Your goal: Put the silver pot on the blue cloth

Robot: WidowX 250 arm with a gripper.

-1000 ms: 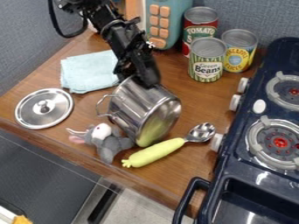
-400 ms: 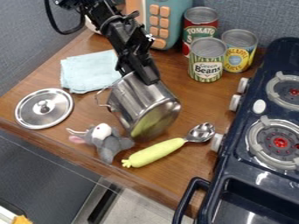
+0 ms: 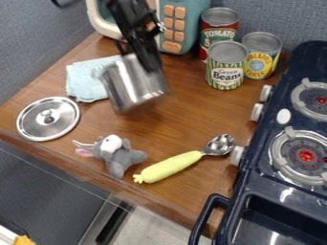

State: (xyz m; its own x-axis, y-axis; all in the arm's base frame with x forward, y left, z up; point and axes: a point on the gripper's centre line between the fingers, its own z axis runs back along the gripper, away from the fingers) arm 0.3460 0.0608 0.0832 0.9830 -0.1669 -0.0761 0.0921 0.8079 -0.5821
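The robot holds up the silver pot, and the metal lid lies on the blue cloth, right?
No, the lid lies on the wooden counter, beside the blue cloth, as the camera view shows; the robot does hold up the silver pot.

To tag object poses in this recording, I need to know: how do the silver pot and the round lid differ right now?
The silver pot is held tilted by the gripper, while the lid lies on the wooden counter, knob up. The pot is a deep, straight-walled vessel; the lid is a shallow disc. Both are shiny, silver-coloured and round.
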